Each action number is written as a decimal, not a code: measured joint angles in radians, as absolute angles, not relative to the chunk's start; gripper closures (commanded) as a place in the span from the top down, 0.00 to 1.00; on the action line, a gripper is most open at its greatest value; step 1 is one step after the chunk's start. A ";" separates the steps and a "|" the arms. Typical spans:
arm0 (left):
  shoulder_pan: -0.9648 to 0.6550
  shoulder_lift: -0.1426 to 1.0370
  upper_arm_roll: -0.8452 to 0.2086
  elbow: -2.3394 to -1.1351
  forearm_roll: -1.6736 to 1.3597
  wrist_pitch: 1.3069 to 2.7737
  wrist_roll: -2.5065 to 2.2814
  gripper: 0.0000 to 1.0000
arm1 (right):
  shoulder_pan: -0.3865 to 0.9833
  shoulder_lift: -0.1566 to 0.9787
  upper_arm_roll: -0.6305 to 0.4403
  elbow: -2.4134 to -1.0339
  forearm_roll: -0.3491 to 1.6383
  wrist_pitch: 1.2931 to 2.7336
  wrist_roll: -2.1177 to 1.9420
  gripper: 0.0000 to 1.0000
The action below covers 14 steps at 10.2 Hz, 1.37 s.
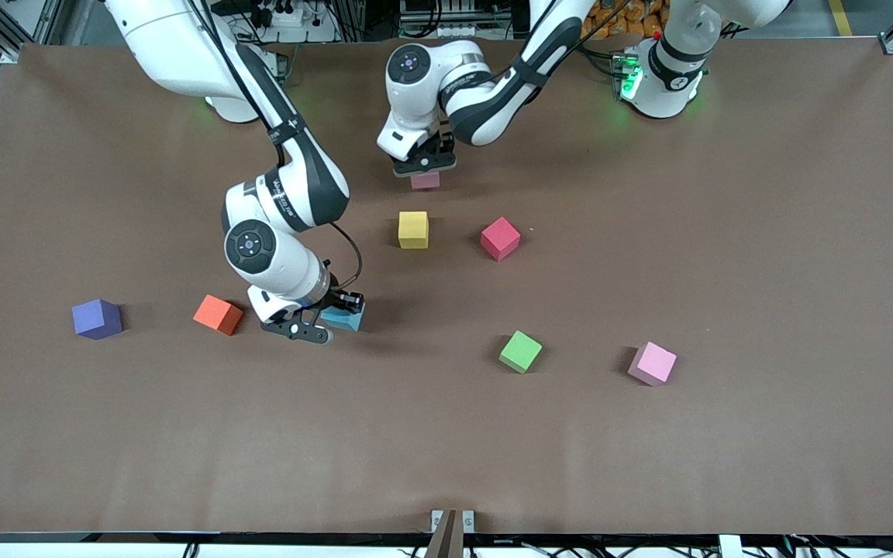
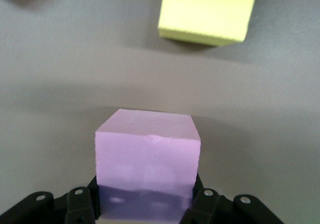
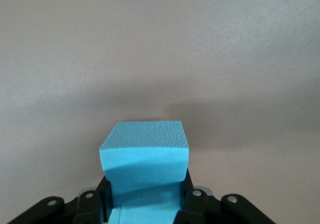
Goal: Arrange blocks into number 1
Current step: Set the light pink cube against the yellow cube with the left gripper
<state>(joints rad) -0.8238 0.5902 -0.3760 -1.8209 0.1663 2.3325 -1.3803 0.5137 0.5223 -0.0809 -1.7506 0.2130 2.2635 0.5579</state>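
Observation:
My left gripper [image 1: 424, 170] is shut on a pink block [image 1: 425, 182], low at the table near the arms' bases; in the left wrist view the pink block [image 2: 147, 149] sits between the fingers [image 2: 206, 204]. The yellow block [image 1: 413, 229] [image 2: 207, 12] lies just nearer the front camera, and the crimson block [image 1: 500, 238] is beside the yellow one. My right gripper [image 1: 332, 319] is shut on the sky-blue block [image 1: 347, 318] [image 3: 145, 154] above the table. An orange block [image 1: 218, 314] lies beside it, toward the right arm's end. Another, lighter pink block [image 1: 652, 363] lies toward the left arm's end.
A purple cube [image 1: 96, 318] lies past the orange block toward the right arm's end. A green cube [image 1: 520, 351] sits between the sky-blue block and the lighter pink block. The brown table [image 1: 446, 449] spreads wide toward the front camera.

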 measured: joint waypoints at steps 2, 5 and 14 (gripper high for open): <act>-0.824 0.639 -0.376 -1.764 0.191 2.302 -1.312 0.00 | 0.513 0.522 -0.105 -1.751 0.213 2.264 0.523 0.54; -0.824 0.669 -0.375 -1.709 0.192 2.287 -1.279 0.00 | 0.513 0.526 -0.127 -1.751 0.213 2.264 0.444 0.54; -0.803 0.719 -0.369 -1.666 0.192 2.274 -1.269 0.00 | 0.533 0.572 -0.127 -1.731 0.213 2.358 0.423 0.54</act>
